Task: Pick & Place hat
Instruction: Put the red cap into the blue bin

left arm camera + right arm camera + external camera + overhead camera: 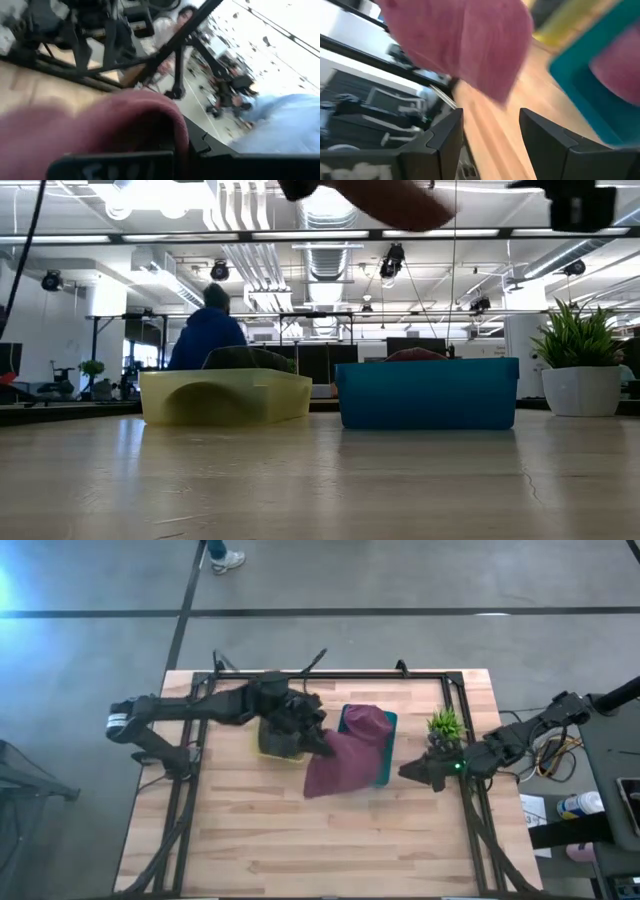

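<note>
The maroon hat [345, 758] hangs above the middle of the table [300, 840], stretched from the left gripper [318, 738] across the teal bin [388, 730], whose right and far edges show past the fabric. The left gripper's jaws are closed on the hat's left edge; in the left wrist view the cloth fills the foreground and folds over the dark fingers [115, 165], so the exact pinch point is hidden. The left arm also covers most of the yellow bin [275, 748], of which only a strip of rim shows from above.

The right gripper [412, 772] sits to the right of the hat, near the potted plant [445, 728], apart from the fabric. Its jaws stand parted with nothing between them: the right wrist view shows bare wood between its two fingers [445, 135], with the hat hanging beyond them, blurred.

From table height, the yellow bin [225, 395] and teal bin [430, 392] stand side by side, the plant [580, 365] at far right. The hat appears there only as a blurred maroon patch cut off by the upper edge [400, 200]. A little dark red fabric peeks above the teal bin's rim; what it is cannot be made out. A person [207, 330] in blue stands beyond the table.
</note>
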Motion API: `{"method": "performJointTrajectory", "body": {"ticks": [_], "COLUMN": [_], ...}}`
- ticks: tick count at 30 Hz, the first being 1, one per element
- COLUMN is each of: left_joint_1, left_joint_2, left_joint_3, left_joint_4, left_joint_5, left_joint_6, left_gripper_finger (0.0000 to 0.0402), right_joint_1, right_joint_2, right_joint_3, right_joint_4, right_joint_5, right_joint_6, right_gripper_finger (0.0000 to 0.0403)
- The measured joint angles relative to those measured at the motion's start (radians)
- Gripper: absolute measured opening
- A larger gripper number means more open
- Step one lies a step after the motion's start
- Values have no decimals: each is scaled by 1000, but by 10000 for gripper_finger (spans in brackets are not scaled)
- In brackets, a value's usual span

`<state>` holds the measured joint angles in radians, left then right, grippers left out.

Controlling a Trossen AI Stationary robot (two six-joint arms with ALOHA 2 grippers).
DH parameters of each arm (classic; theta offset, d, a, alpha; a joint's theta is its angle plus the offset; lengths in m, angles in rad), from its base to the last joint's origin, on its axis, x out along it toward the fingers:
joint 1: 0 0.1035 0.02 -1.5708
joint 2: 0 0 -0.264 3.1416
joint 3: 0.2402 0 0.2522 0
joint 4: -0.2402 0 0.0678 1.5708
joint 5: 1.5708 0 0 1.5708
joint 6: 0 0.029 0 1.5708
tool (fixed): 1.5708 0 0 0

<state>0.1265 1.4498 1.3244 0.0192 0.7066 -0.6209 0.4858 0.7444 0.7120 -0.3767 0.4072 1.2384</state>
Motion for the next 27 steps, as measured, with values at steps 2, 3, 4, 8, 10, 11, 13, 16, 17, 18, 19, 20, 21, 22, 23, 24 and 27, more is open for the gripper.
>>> {"method": "performJointTrajectory", "body": {"ticks": [2, 3, 4, 8, 10, 11, 13, 16, 17, 18, 19, 20, 21, 22, 23, 24, 27], "left_joint_1": [31, 43, 52, 77, 84, 86, 88, 92, 94, 95, 95, 95, 96, 96, 97, 100, 101], "left_joint_2": [51, 80, 110, 253, 337, 375, 451, 558, 591, 624, 656, 688, 722, 744, 743, 728, 701], "left_joint_3": [49, 80, 115, 293, 395, 444, 539, 706, 763, 824, 886, 947, 1006, 1035, 1023, 992, 932], "left_joint_4": [-16, -24, -53, -255, -392, -461, -598, -798, -867, -931, -1005, -1074, -1129, -1153, -1131, -1099, -1083], "left_joint_5": [87, 125, 162, 256, 274, 274, 270, 221, 190, 149, 98, 50, 9, -16, -26, -30, -29], "left_joint_6": [0, 6, 22, 164, 258, 312, 432, 625, 687, 748, 806, 856, 900, 933, 934, 923, 907], "left_gripper_finger": [1, 1, 1, 0, 0, 0, 0, 0, 0, 0, 0, 0, 0, 0, 0, 0, 0], "right_joint_1": [17, 25, 32, 42, 42, 42, 43, 47, 47, 47, 47, 47, 47, 50, 54, 58, 62], "right_joint_2": [-32, -45, -53, -69, -68, -61, -43, -6, 6, 20, 34, 47, 61, 74, 87, 99, 145], "right_joint_3": [0, 0, 0, 0, 0, -2, -2, -2, -2, -2, -2, -2, -2, -2, -2, -2, -2], "right_joint_4": [-91, -141, -172, -254, -266, -267, -264, -255, -249, -246, -238, -229, -223, -216, -208, -206, -212], "right_joint_5": [0, 0, 1, -10, -55, -79, -113, -138, -139, -142, -149, -160, -170, -177, -177, -180, -179], "right_joint_6": [56, 78, 98, 141, 158, 170, 192, 195, 195, 195, 196, 195, 195, 195, 197, 205, 241], "right_gripper_finger": [187, 186, 184, 176, 173, 171, 168, 162, 161, 159, 157, 154, 152, 150, 147, 145, 140]}}
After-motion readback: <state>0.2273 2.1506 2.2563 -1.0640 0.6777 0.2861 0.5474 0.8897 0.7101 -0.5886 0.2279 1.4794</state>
